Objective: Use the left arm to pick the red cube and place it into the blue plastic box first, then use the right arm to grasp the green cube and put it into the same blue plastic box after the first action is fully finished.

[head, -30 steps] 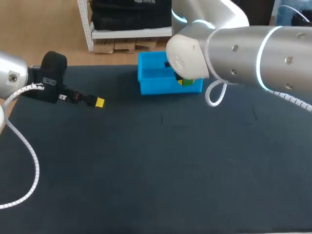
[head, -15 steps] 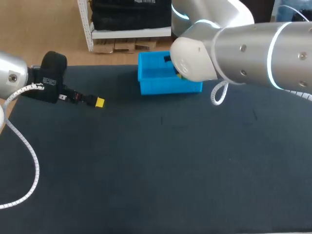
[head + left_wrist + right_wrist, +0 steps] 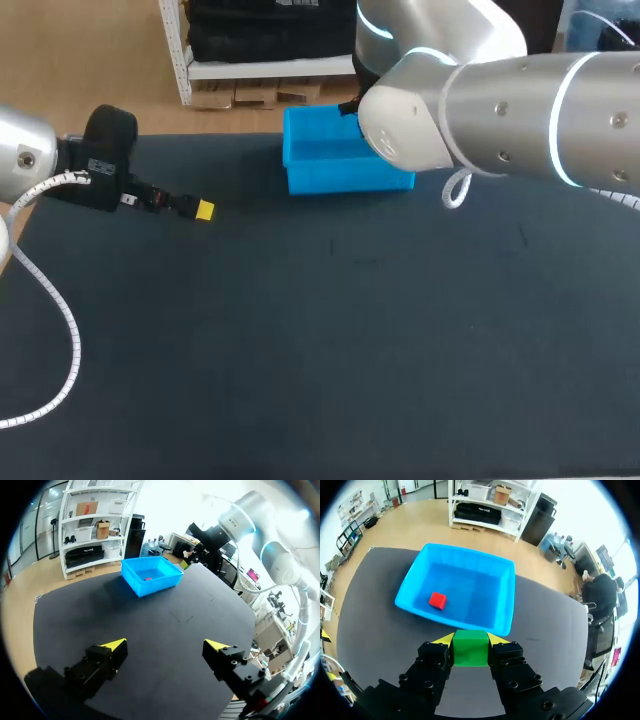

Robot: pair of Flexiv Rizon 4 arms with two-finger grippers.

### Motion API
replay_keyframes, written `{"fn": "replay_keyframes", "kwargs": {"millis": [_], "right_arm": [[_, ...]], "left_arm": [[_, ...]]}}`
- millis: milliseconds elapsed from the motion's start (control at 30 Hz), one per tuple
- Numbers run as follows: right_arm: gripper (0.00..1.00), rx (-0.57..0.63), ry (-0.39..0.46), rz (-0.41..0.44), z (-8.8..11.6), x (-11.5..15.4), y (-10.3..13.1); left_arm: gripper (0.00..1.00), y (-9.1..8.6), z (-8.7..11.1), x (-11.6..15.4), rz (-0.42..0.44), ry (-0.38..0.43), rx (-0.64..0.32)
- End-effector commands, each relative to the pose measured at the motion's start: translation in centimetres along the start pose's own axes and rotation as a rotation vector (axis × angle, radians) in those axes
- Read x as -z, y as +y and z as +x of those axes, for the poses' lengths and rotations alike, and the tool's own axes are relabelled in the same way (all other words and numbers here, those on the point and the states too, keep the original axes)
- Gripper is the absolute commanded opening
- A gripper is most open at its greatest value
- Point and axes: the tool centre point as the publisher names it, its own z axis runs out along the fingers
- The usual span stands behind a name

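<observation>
- Table (image 3: 300, 350): a dark surface that fills most of the head view, from the middle band to the bottom edge.
- Blue plastic box (image 3: 340, 180): stands at the upper centre of the head view, on the far part of the table. Its open side faces up, and the right arm covers its right rear corner.
- Red cube (image 3: 438, 600): lies on the floor of the blue plastic box (image 3: 470, 587), alone and clear of the walls. In the left wrist view it shows only as a small red spot (image 3: 148, 579) inside the box (image 3: 150, 587).
- Right arm (image 3: 500, 110): enters from the right edge of the head view. Its large white joint sits over the box's right end (the gripper itself is hidden behind it here).
- Right gripper (image 3: 470, 640): its two yellow fingertips (image 3: 445, 639) are clamped on opposite faces of the green cube.
- Green cube (image 3: 470, 649): held between those fingers, top face level. It is seen against the near rim of the box, whose basin lies just ahead of the gripper.
- Left arm (image 3: 30, 160): enters at the left edge of the head view, in the upper left of the frame.
- Left gripper (image 3: 203, 210): hangs over bare table, well apart from the box. In the left wrist view its fingers stand wide apart (image 3: 165, 645) with nothing between them, and the box is far ahead.
</observation>
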Motion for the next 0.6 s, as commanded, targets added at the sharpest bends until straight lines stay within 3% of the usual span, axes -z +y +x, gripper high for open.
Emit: {"fn": "replay_keyframes", "kwargs": {"millis": [33, 600], "right_arm": [[0.00, 0.001, 0.026, -0.003, -2.5, -1.5, -0.3], [0.00, 0.028, 0.015, -0.046, -7.5, -5.4, -0.3]], "left_arm": [[1.00, 0.1, 0.2, 0.0, 0.004, -0.008, -0.002], [1.00, 0.1, 0.2, 0.0, 0.004, -0.008, -0.002]]}}
